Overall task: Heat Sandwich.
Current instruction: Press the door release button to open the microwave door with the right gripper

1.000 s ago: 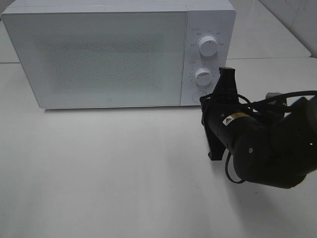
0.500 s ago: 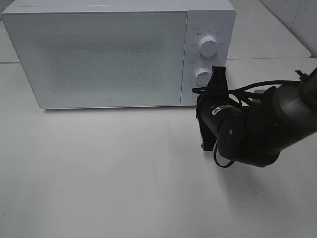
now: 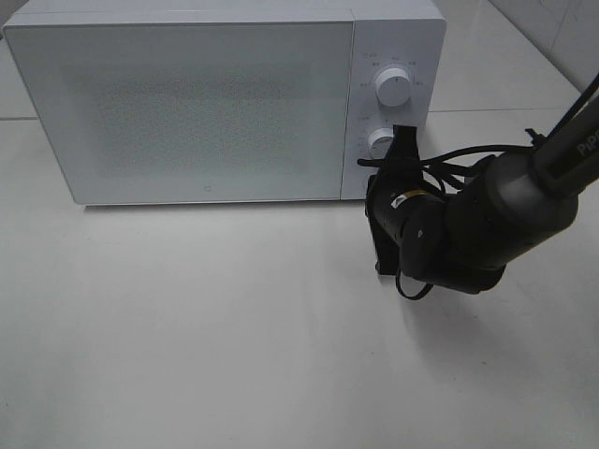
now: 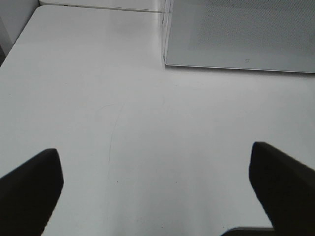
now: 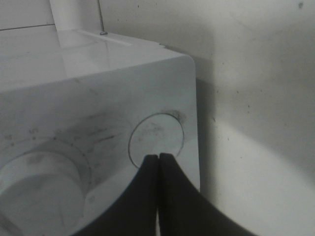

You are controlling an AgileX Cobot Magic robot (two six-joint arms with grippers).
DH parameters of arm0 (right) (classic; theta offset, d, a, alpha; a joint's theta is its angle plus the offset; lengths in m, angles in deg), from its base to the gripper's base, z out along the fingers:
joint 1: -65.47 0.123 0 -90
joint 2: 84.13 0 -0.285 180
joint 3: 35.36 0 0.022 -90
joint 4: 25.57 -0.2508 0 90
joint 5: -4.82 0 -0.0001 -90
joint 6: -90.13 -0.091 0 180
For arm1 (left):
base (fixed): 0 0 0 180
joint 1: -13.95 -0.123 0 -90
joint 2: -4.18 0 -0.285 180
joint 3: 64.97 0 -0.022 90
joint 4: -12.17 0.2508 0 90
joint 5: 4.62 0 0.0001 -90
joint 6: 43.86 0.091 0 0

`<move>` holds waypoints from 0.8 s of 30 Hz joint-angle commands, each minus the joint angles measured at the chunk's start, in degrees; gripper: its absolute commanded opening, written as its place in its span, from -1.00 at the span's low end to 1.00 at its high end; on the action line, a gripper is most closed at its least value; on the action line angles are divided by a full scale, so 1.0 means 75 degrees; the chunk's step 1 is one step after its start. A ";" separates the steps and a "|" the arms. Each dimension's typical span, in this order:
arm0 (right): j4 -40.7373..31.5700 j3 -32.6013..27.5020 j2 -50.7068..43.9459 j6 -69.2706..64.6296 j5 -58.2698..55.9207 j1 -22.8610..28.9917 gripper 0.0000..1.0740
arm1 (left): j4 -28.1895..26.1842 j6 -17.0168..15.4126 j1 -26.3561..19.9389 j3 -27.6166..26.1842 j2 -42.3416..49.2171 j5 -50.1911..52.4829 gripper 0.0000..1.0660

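Observation:
The sandwich is out of view. The white microwave (image 3: 187,103) stands at the back of the table with its door closed. My right gripper (image 3: 376,187) is shut, with nothing between its fingers, and points at the bottom right corner of the control panel. In the right wrist view its joined tips (image 5: 158,156) sit right at the lower rim of the round button (image 5: 156,133), beside the lower knob (image 5: 39,172). Whether they touch it I cannot tell. My left gripper (image 4: 157,196) hangs open over bare table, its fingers (image 4: 29,191) wide apart and empty.
Two knobs, the upper knob (image 3: 393,86) and the lower knob (image 3: 381,142), sit on the microwave's right panel. The white table (image 3: 187,327) spreads out in front. The microwave's lower front corner (image 4: 166,61) shows in the left wrist view.
My right arm has moved left and toward the microwave, bringing its shut gripper up to the lower right of the control panel. The left gripper has stayed open.

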 commanded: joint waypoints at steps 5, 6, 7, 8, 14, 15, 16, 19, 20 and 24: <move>0.0298 0.0466 0.0260 0.0000 -0.0206 -0.0283 -1.00 | 0.0008 0.0000 -0.0031 0.0015 0.0130 0.0031 0.82; 0.0298 0.0466 0.0260 0.0000 -0.0206 -0.0283 -1.00 | 0.0008 0.0000 -0.0031 0.0015 0.0130 0.0031 0.82; 0.0283 0.0512 0.0290 0.0000 -0.0206 -0.0283 -1.00 | 0.0008 0.0000 -0.0031 0.0015 0.0130 0.0031 0.82; 0.0267 0.0527 0.0306 0.0000 -0.0191 -0.0283 -1.00 | 0.0008 0.0000 -0.0031 0.0015 0.0130 0.0031 0.82; 0.0191 0.0619 0.0435 0.0000 -0.0145 -0.0283 -1.00 | 0.0008 0.0000 -0.0031 0.0015 0.0130 0.0031 0.82; 0.0191 0.0619 0.0435 0.0000 -0.0145 -0.0283 -1.00 | 0.0008 0.0000 -0.0031 0.0015 0.0130 0.0031 0.82; 0.0191 0.0634 0.0443 0.0000 -0.0138 -0.0283 -1.00 | 0.0008 0.0000 -0.0031 0.0015 0.0130 0.0031 0.82; 0.0099 0.0665 0.0458 0.0008 -0.0107 -0.0283 -1.00 | 0.0008 0.0000 -0.0031 0.0015 0.0130 0.0031 0.82; 0.0053 0.0665 0.0458 0.0061 0.0183 -0.0283 -1.00 | 0.0008 0.0000 -0.0031 0.0015 0.0130 0.0031 0.82; -0.0015 0.0665 0.0458 0.0237 0.0565 -0.0306 -1.00 | 0.0008 0.0000 -0.0031 0.0015 0.0130 0.0031 0.82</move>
